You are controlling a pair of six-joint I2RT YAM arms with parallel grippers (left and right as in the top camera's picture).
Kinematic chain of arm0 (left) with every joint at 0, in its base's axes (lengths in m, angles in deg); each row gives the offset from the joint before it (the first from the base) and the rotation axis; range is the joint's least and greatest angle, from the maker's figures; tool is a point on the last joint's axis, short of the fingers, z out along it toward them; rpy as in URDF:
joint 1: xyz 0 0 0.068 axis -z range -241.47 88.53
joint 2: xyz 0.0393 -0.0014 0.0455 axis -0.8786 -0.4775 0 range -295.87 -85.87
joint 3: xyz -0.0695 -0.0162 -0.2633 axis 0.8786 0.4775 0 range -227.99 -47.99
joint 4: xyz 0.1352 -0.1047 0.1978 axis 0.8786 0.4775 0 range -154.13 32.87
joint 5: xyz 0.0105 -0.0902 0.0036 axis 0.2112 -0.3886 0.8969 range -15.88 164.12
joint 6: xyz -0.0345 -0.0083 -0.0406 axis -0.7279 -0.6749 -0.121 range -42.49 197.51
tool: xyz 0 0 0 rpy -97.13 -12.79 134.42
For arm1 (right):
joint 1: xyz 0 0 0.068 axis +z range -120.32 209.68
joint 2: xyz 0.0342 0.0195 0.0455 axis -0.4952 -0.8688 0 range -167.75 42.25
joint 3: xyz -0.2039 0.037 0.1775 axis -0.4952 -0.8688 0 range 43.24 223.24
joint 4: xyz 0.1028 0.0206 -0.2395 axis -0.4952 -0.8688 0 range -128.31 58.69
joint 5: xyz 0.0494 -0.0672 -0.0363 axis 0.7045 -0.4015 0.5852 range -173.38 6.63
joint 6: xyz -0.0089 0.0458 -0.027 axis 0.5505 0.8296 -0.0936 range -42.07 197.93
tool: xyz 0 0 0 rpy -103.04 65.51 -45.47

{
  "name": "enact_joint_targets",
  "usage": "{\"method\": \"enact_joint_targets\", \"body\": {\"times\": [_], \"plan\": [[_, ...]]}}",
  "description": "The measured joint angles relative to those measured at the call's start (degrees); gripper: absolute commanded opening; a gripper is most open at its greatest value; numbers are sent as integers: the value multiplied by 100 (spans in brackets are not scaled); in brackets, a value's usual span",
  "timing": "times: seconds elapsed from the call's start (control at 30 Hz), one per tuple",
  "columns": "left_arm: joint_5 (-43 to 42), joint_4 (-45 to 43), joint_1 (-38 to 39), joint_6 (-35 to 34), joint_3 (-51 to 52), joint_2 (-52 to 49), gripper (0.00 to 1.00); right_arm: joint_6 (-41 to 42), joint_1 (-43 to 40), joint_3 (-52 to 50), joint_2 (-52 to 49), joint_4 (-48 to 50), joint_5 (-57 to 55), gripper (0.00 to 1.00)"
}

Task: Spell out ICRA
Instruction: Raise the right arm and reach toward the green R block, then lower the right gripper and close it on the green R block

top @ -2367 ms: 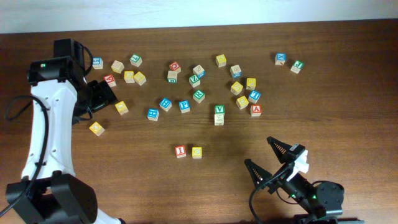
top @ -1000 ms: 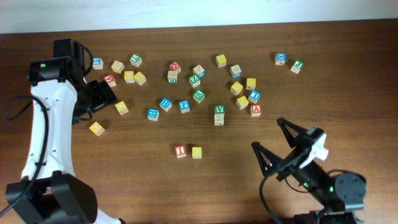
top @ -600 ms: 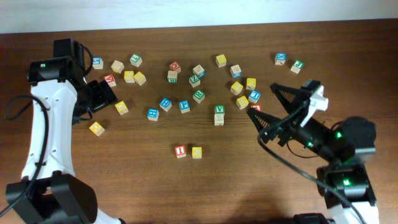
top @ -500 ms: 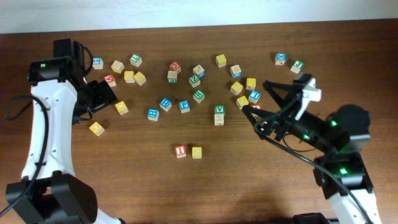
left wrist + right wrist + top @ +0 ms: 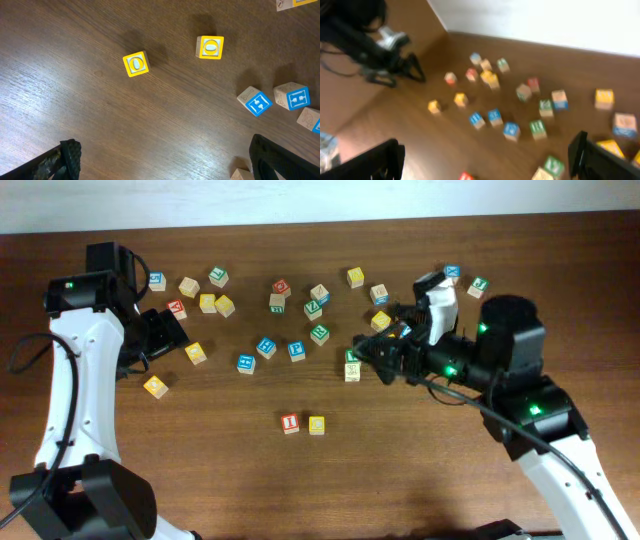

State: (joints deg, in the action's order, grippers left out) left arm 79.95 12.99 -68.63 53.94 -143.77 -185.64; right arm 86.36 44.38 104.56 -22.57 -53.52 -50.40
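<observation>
Overhead, the bench (image 5: 200,480) carries a scatter of blocks along its far edge. Your right arm (image 5: 500,350) hangs over the middle of that scatter, right jaws spread wide and empty. The left jaws, near the left edge, gape wide too, holding nothing. The I cube (image 5: 290,422) and C cube (image 5: 316,424) sit just beside each other toward the near edge. The green-lettered cube (image 5: 319,333) is probably the R (too small to read), and the A shows beside the left jaws. Expect light, rigid wood. Pinch two opposite flat faces squarely, since painted sides may slip.
</observation>
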Motion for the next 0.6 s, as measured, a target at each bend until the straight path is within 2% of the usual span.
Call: {"method": "enact_joint_targets", "body": {"times": [0.17,0.4,0.6], "plan": [[0,0,0,0,0,0,99,-472,2,643,-426,-1121,-289,98],[0,0,0,0,0,0,99,-551,2,684,-726,-1202,-247,98],[0,-2,0,0,0,0,99,17,4,693,-754,-938,125,98]]}}
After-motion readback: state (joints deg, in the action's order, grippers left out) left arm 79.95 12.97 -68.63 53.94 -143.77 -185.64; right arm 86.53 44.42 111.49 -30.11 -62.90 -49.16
